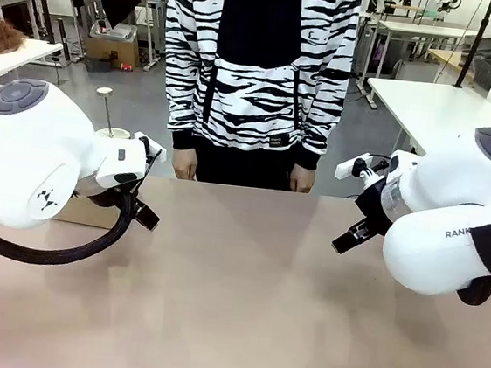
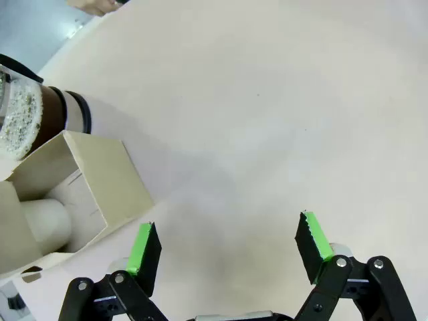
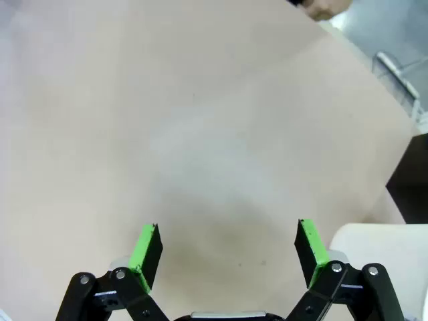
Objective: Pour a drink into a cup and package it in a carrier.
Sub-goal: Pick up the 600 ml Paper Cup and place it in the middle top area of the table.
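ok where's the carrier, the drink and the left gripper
carrier [image 2: 114, 177], left wrist view, on its outer cardboard side wall
drink [image 2: 50, 110], left wrist view, on the dark brown band seen through the clear pitcher [image 2: 13, 124]
left gripper [image 2: 226, 227], left wrist view, midway between its open fingertips

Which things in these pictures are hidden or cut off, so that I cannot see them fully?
Carrier: front view, mostly behind the left arm.
Pitcher: left wrist view, cut by the left edge; fill level unclear.
White cup: left wrist view, mostly hidden by the carrier's walls.
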You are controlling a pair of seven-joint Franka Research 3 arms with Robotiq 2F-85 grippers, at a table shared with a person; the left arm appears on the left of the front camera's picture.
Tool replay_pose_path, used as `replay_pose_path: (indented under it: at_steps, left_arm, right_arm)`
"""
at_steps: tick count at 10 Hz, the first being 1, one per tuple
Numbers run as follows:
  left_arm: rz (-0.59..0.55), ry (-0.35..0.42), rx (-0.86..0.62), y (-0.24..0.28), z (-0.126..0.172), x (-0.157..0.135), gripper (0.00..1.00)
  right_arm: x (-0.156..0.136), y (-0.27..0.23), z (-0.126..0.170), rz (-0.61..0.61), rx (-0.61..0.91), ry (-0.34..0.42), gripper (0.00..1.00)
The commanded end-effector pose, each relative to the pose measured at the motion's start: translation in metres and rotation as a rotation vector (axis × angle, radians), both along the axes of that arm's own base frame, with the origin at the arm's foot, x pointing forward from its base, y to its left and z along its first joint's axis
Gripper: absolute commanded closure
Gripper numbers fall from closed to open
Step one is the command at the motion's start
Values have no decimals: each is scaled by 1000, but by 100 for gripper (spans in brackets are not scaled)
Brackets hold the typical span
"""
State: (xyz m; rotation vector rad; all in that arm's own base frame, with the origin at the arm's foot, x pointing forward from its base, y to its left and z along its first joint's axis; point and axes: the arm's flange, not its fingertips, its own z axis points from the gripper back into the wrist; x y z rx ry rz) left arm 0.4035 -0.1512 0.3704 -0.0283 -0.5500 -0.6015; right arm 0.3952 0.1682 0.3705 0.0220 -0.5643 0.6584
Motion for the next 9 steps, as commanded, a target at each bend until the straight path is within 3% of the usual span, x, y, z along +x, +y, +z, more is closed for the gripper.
replay_pose_path:
  at_steps: [1, 9]
  left_arm:
    - [0, 0, 0, 0, 0, 0, 0]
    - [0, 0, 0, 0, 0, 0, 0]
  right_arm:
    - [0, 0, 0, 0, 0, 0, 0]
    - [0, 0, 0, 0, -1, 0, 0]
